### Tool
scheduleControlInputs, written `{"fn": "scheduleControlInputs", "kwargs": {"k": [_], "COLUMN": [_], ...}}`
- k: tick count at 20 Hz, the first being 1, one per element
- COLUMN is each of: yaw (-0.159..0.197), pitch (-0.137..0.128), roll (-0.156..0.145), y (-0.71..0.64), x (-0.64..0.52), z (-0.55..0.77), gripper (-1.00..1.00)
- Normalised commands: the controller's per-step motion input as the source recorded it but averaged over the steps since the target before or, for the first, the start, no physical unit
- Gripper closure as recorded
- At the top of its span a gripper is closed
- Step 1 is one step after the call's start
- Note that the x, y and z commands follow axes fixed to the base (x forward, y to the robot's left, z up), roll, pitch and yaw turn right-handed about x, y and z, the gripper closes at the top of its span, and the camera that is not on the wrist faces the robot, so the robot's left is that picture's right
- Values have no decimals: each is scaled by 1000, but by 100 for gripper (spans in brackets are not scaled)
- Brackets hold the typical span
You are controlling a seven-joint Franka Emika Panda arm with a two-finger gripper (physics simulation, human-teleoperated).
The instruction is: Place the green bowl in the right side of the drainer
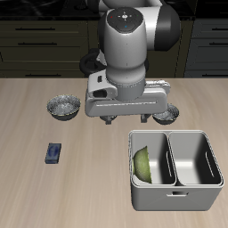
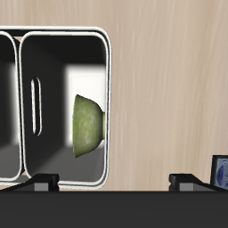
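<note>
The drainer [image 1: 175, 198] is a grey two-compartment tub near the table's front edge; it also shows in the wrist view [image 2: 109, 107]. The green bowl [image 1: 142, 164] lies tipped on its side inside the compartment on the side of the small blue object, leaning against that outer wall. The wrist view shows the bowl [image 2: 89, 125] the same way. My gripper [image 1: 129, 120] hangs just behind the drainer's back rim, above the table. It is open and empty, with its fingertips [image 2: 44, 183] wide apart. The other compartment [image 1: 194, 158] holds nothing.
A grey metallic bowl [image 1: 63, 108] stands farther back on the table. A second grey bowl [image 1: 167, 115] sits behind the drainer, partly hidden by my hand. A small blue object [image 1: 53, 153] lies beside the drainer, apart from it, and shows in the wrist view [image 2: 220, 171].
</note>
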Motion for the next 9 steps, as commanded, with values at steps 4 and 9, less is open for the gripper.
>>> {"fn": "scheduleControlInputs", "kwargs": {"k": [4,9], "yaw": [-16,-9], "pitch": [-31,-21], "roll": [20,15], "y": [65,29], "x": [-177,-36], "z": [252,150], "gripper": [-100,-100]}}
